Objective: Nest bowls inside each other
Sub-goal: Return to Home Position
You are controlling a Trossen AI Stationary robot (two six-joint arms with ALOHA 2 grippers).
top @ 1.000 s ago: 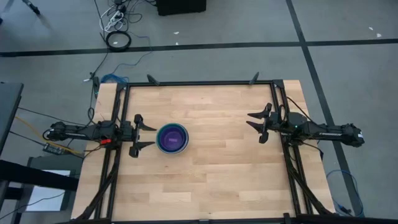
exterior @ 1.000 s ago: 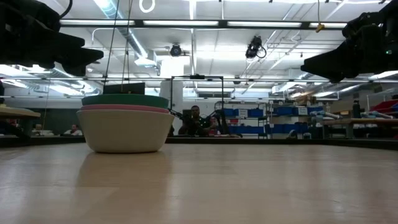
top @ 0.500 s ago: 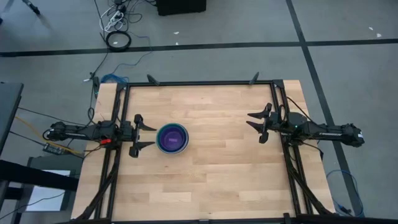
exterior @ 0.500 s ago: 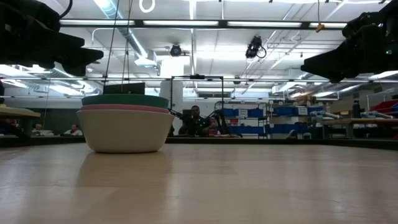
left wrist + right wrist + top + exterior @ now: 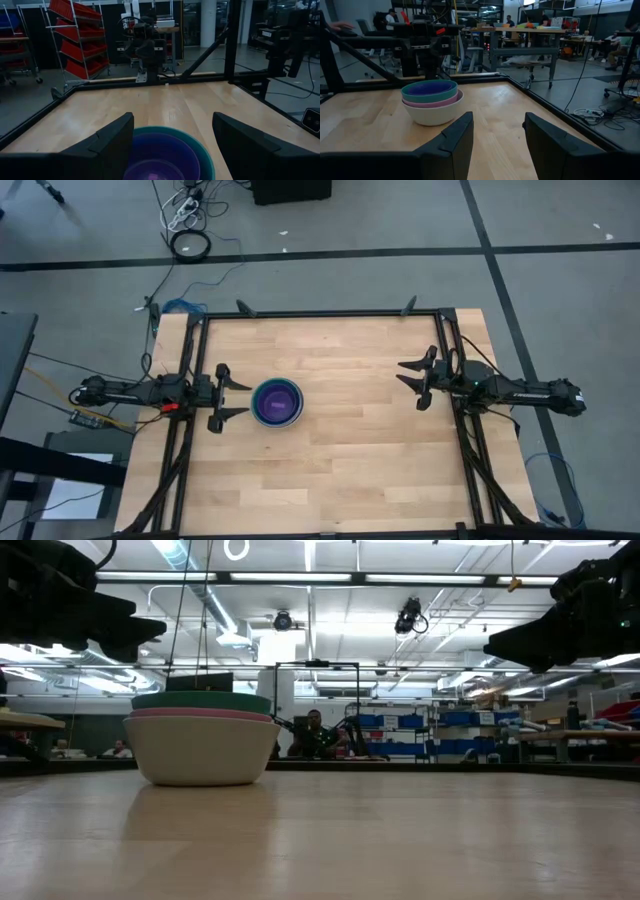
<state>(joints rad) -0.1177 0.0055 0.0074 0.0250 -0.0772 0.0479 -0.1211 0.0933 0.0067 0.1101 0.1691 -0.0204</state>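
Observation:
The bowls (image 5: 277, 403) stand nested in one stack on the table's left half, resting on the white bowl's base (image 5: 201, 750). Above the white bowl show a pink rim (image 5: 433, 103) and a teal rim (image 5: 429, 90), and a purple bowl (image 5: 159, 159) lies inside, seen from above. My left gripper (image 5: 232, 398) hangs open at the table's left edge, just left of the stack and above table level. My right gripper (image 5: 412, 378) hangs open at the table's right edge, far from the bowls. Neither touches anything.
A black metal frame (image 5: 320, 312) runs along the table's far, left and right edges. Bare wood (image 5: 350, 450) stretches between the stack and my right gripper. People sit in the room beyond the table (image 5: 315, 730).

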